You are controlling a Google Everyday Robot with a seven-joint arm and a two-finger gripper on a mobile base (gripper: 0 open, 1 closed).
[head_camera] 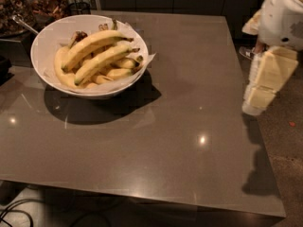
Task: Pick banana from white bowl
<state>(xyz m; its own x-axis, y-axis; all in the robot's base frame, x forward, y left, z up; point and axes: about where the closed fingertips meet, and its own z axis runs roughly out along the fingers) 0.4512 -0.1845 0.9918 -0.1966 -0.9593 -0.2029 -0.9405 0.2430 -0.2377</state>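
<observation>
Several yellow bananas [97,56] with dark tips lay piled in the large round white bowl [45,41], which stood on the far left part of the glossy grey-brown square tabletop [180,126]. Two long bananas rested on top of the heap, slanting from lower left to upper right, with shorter ones beneath and beside them. Crinkled white paper [147,60] lined the bowl and stuck out over its rim on the right side. The bowl cast a dark shadow on the table below and to its right.

One pale cream gripper [262,86] hung off the table's right edge, above the floor and well apart from the bowl, with the rounded white arm housing [284,18] just above it. Whether this claw was open or closed could not be told from this angle, and it touched nothing on the table. Its shadow fell on the tabletop towards the table's near right corner. Dark cables [9,214] lay on the floor at the lower left
</observation>
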